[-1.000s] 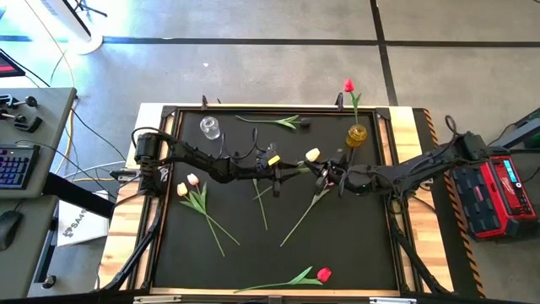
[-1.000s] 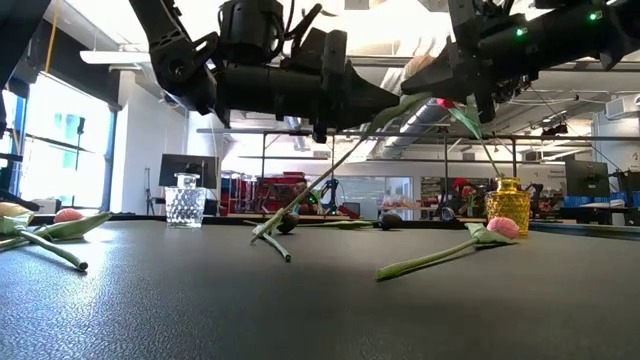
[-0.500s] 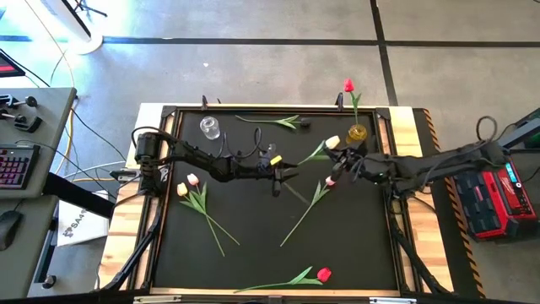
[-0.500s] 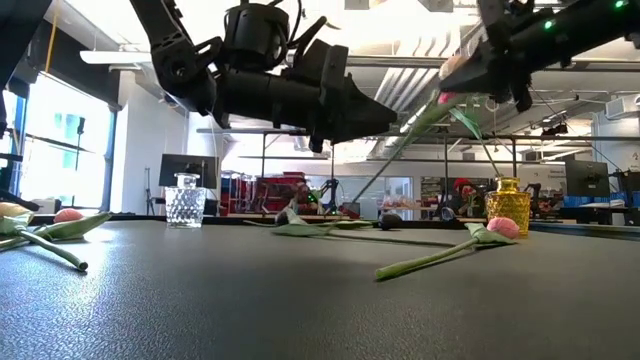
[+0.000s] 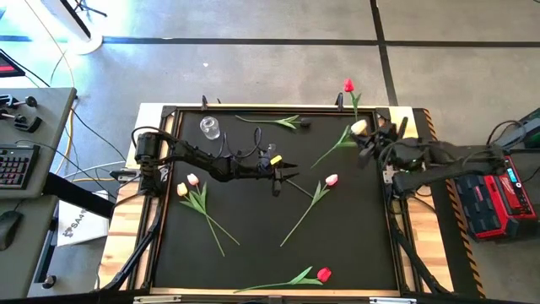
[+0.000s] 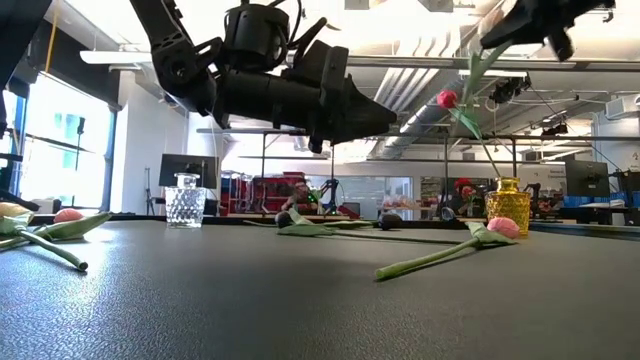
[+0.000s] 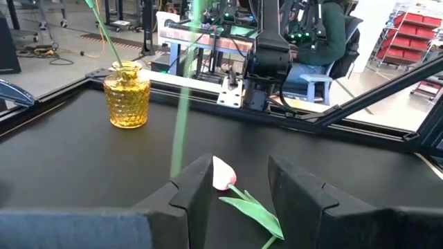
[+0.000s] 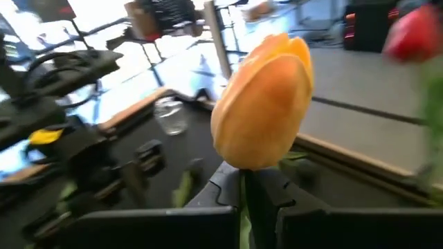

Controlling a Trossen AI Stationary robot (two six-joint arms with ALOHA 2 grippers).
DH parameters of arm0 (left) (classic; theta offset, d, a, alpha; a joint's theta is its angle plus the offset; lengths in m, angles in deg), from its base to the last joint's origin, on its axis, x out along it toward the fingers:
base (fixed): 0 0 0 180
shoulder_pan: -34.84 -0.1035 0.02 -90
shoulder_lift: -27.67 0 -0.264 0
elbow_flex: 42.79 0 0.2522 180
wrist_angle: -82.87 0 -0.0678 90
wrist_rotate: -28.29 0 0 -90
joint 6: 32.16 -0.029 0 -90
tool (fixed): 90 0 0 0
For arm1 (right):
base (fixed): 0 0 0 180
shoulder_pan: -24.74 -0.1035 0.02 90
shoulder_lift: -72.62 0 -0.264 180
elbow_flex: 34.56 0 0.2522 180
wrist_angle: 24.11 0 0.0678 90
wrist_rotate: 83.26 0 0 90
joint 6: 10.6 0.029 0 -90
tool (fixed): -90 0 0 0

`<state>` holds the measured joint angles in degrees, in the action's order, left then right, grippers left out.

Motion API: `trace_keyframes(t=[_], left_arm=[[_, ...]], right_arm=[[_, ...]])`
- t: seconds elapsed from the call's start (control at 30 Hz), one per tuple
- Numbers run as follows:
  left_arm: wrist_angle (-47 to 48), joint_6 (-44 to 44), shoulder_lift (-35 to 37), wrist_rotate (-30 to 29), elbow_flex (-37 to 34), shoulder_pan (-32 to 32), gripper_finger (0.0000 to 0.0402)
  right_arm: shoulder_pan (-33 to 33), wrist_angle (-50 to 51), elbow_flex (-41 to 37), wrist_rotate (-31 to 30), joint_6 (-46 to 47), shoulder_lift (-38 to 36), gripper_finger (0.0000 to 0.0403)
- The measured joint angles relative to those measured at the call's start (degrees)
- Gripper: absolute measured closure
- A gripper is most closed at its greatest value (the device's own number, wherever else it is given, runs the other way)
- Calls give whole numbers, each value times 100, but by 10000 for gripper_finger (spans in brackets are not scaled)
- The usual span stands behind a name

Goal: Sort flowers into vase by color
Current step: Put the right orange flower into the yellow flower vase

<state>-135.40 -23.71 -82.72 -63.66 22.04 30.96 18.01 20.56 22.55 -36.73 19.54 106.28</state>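
So far, only one flower is sorted: a red tulip [image 5: 348, 86] stands in the amber glass vase [image 5: 358, 133] at the far right of the black mat [image 5: 253, 245]. A yellow tulip [image 5: 359, 127] is clamped by its stem in the closed right gripper [image 5: 371, 140] and is carried in the air just beside that vase; its placing can be judged the step in hand. The left gripper [image 5: 291, 171] hovers over the mat's middle with its fingers parted and nothing between them. A clear glass vase [image 5: 209, 127] at the far left is seen without flowers. Left to be sorted are a pink tulip [image 5: 331, 180] near the middle, a pair of tulips [image 5: 187, 185] on the left, a red-headed tulip [image 5: 323, 274] at the near edge, and a dark-headed tulip [image 5: 283, 122] at the far edge.
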Motion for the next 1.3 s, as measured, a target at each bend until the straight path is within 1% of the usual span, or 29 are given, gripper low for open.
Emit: trace_keyframes(t=[0.27, 0.43, 0.53, 0.67, 0.93, 1.07, 1.3], left_arm=[[71, -60, 0, 0, 0, 0, 273], [129, -63, 0, 0, 0, 0, 273], [129, -108, 0, 0, 0, -2, 273], [162, -116, 0, 0, 0, -2, 273], [216, -120, 0, 0, 0, -4, 273], [216, -120, 0, 0, 0, -27, 273], [214, -120, 0, 0, 0, -28, 273]], right_arm=[[2, 1655, 1420, -982, 110, 382, 403], [2, 2483, 2381, -1399, 97, 648, 403], [2, 2989, 2745, -1671, 108, 757, 403], [2, 3452, 2859, -1985, 347, 801, 403], [2, 3607, 2865, -2496, 277, 748, 403], [2, 3936, 2865, -2407, 544, 752, 403], [2, 4732, 2863, -2370, 1448, 759, 403]])
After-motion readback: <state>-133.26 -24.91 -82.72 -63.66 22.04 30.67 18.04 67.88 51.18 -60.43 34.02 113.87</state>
